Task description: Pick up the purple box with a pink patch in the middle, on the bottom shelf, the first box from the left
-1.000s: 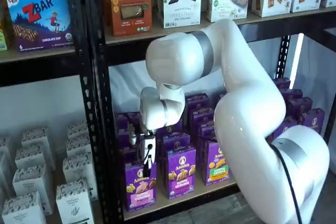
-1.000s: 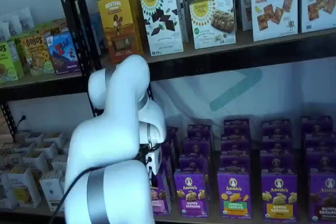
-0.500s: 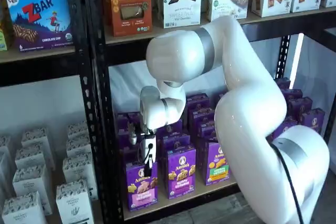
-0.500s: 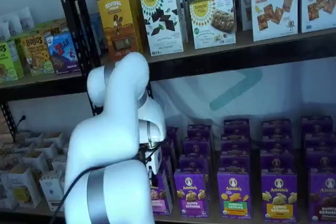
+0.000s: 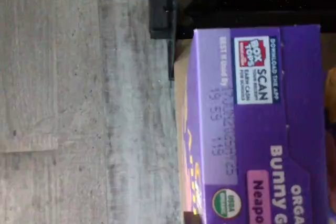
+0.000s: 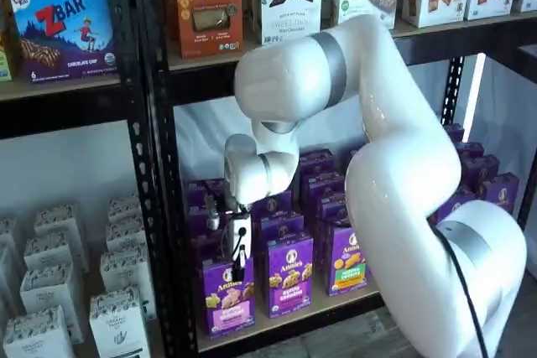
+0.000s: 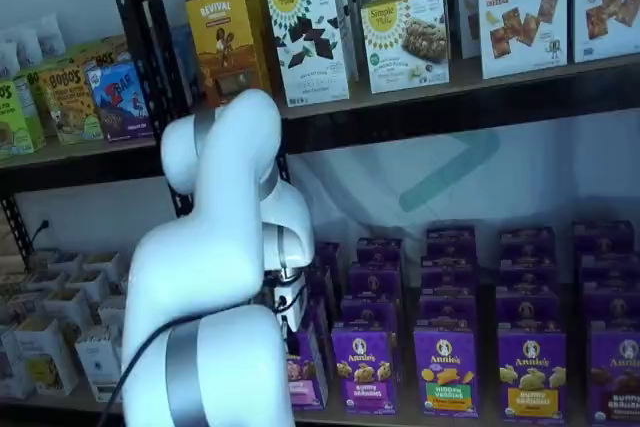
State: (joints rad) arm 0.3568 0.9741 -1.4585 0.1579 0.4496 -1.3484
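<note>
I see the two-finger gripper [image 6: 236, 259] clamped on the upright purple cardboard Annie's box [image 6: 227, 296], at six o'clock beneath the wrist, on the pale wood bottom shelf [image 6: 336, 299]; one fingertip visible in front of the box top.

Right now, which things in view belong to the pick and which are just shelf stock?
Job:
- purple box, pink panel, front left of its row
- bottom shelf
- gripper, shut on the purple box's top

Just stock:
- purple box with green panel
- orange box on the higher shelf
- cracker boxes
- Zbar box
</note>
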